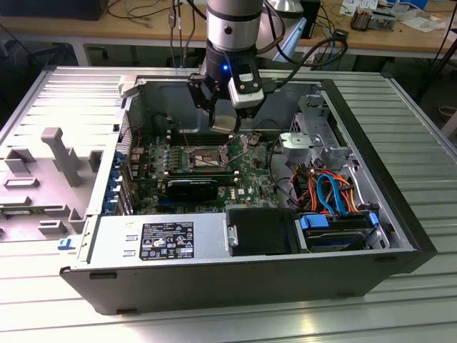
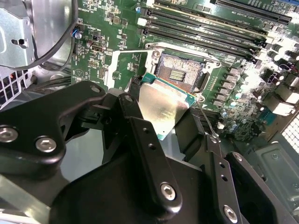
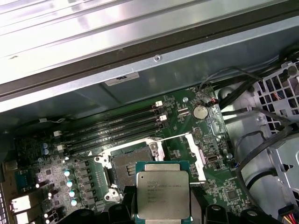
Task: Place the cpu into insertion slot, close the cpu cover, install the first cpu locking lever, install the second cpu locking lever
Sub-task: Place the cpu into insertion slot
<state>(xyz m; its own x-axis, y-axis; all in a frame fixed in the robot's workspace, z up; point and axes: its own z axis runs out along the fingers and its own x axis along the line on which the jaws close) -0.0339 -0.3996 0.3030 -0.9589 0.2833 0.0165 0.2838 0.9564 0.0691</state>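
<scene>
My gripper [image 1: 224, 130] hangs inside the open computer case, shut on the cpu [image 1: 226, 123]. In both wrist views the black fingers [image 2: 135, 116] clamp two opposite edges of the cpu [image 2: 163, 107], whose dull silvery top [image 3: 162, 196] faces the first wrist camera. The chip hovers a little above the green motherboard, just beside the insertion slot [image 2: 180, 72] and not over it. The slot [image 3: 125, 167] lies bare and dark, with its contacts showing. The cpu cover [image 3: 196, 156] stands swung open at one side of the slot [image 1: 207, 158]. A thin wire lever [image 2: 205, 116] juts up near the slot's corner.
Long black memory slots [image 3: 112, 128] run beside the socket. A metal drive cage [image 1: 310, 139] and coloured cables [image 1: 332, 189] fill the exterior view's right. The power supply [image 1: 161, 239] lies along the case front. Grey plastic parts [image 1: 50, 171] sit outside at the exterior view's left.
</scene>
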